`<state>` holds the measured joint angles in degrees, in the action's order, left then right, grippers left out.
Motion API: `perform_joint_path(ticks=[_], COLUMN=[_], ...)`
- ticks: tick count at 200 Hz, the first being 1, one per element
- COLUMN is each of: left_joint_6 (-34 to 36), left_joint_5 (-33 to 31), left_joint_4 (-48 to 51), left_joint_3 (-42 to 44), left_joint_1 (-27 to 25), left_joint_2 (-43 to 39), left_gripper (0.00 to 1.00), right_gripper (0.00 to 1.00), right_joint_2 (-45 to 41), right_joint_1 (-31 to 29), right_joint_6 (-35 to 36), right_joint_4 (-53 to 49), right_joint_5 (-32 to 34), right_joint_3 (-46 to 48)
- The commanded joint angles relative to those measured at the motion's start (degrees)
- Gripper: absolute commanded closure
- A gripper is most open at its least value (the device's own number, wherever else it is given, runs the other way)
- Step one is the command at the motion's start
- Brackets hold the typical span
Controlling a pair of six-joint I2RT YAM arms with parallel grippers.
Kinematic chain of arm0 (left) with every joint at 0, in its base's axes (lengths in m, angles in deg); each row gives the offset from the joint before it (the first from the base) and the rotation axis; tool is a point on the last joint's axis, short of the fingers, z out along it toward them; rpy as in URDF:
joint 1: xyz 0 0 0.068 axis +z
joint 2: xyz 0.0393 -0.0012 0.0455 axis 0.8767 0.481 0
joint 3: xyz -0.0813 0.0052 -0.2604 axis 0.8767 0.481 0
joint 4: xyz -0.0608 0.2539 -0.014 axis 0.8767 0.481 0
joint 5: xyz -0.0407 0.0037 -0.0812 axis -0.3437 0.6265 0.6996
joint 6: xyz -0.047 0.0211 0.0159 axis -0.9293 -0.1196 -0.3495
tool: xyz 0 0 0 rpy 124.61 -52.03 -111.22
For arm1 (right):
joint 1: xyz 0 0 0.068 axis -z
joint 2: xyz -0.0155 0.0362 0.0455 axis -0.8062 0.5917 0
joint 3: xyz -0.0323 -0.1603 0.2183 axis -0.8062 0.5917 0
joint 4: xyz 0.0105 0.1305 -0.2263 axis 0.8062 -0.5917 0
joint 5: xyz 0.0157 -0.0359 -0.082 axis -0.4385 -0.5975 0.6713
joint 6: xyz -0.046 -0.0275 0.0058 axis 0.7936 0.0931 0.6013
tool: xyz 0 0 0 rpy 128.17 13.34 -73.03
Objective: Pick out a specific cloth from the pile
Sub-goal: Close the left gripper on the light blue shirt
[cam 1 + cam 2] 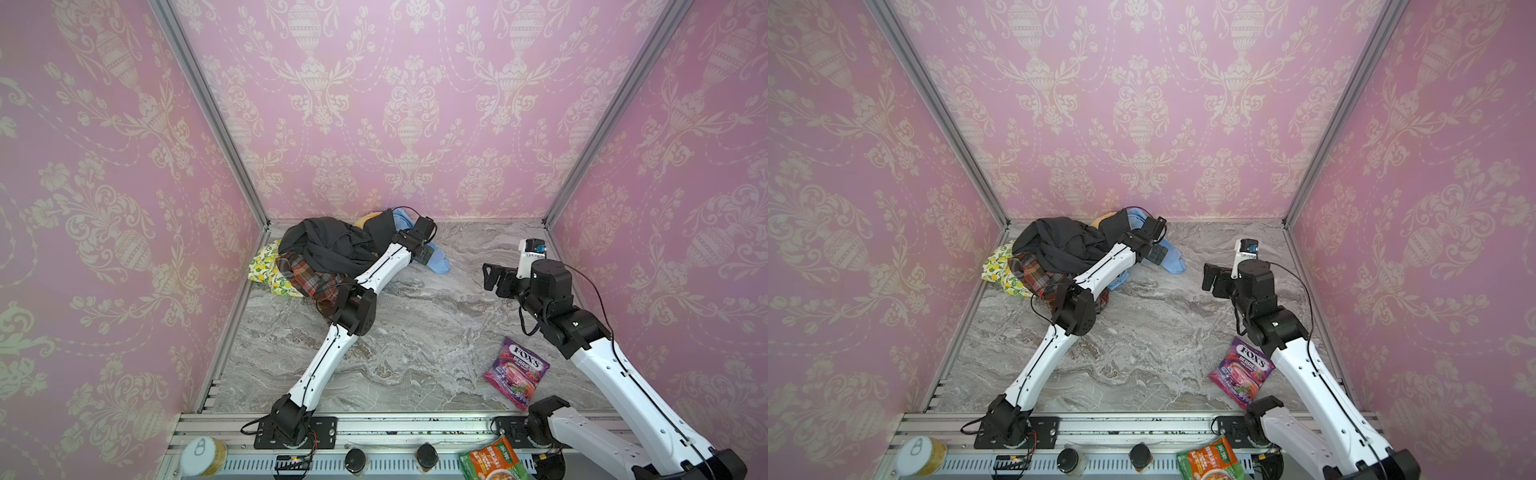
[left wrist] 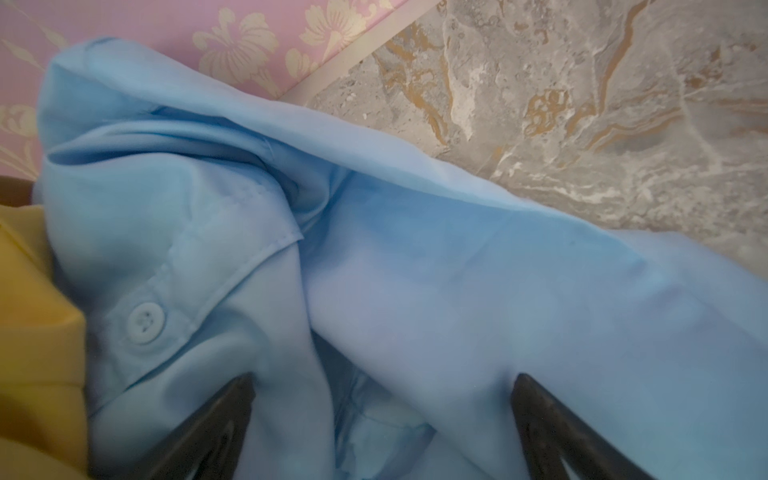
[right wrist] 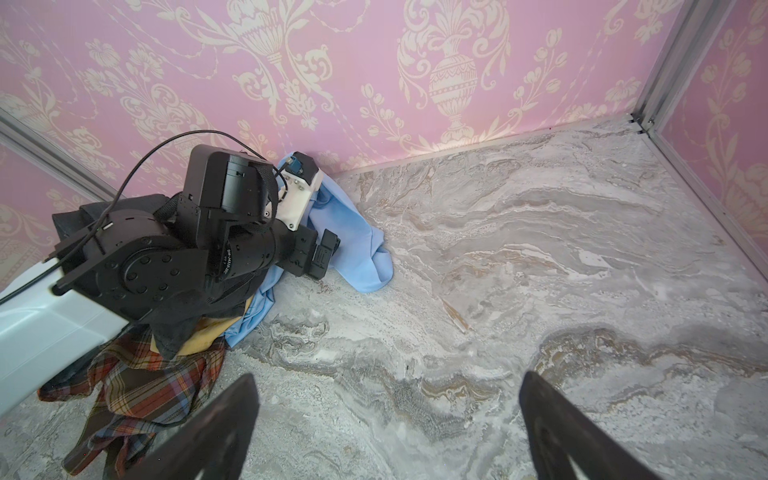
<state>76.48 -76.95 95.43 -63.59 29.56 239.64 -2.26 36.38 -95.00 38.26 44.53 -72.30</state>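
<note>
Here the left tool (image 2: pixel 384 378) stands wide astride the cloth (image 2: pixel 436 270) at the pile (image 1: pixel 320 249) edge; right tool (image 3: pixel 386 376) wide too, over the table (image 3: pixel 540 249).

The left arm (image 1: pixel 324 365) and right arm (image 1: pixel 623 382) wear white shells with small screws, bulky black joints and thin black cables (image 3: pixel 208 132); left gripper (image 2: pixel 384 376) and right gripper (image 3: pixel 386 374) have dark tapered fingers (image 3: pixel 552 415).

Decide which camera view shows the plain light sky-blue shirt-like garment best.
The left wrist view: the plain light sky-blue shirt-like garment fills it, button and seams clear. Both top views show only small patches by the left arm; the right wrist view shows a draped fold.
</note>
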Motion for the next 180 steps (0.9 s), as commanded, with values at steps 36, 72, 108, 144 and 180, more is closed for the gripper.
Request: perform_joint_path(ticks=[36,72,108,144,180], left_joint_6=[-6.78,-7.38,-6.18,-5.31,-3.16], left_joint_5=[12.06,17.44,21.17,23.58,24.99], left_joint_4=[4.65,10.39,13.89,15.67,18.83], left_joint_3=[-1.69,-2.9,-3.38,-3.35,-3.29], left_joint_1=[2.16,2.1,1.29,-0.59,-3.02], left_joint_2=[2.61,3.57,4.33,4.68,5.3], left_gripper=[0.01,0.01,0.02,0.13,0.37], right_gripper=[0.01,0.01,0.01,0.01,0.01], right_joint_2=[1.23,2.29,2.6,1.65,-0.29], right_joint_1=[-1.27,-1.96,-2.52,-2.56,-2.64], right_joint_6=[0.01,-0.12,-0.3,-0.13,0.56], right_joint_4=[3.12,3.69,4.27,4.32,3.29], right_joint_5=[1.53,1.23,1.01,1.69,3.27], right_joint_3=[-0.95,-1.11,-0.61,0.0,0.41])
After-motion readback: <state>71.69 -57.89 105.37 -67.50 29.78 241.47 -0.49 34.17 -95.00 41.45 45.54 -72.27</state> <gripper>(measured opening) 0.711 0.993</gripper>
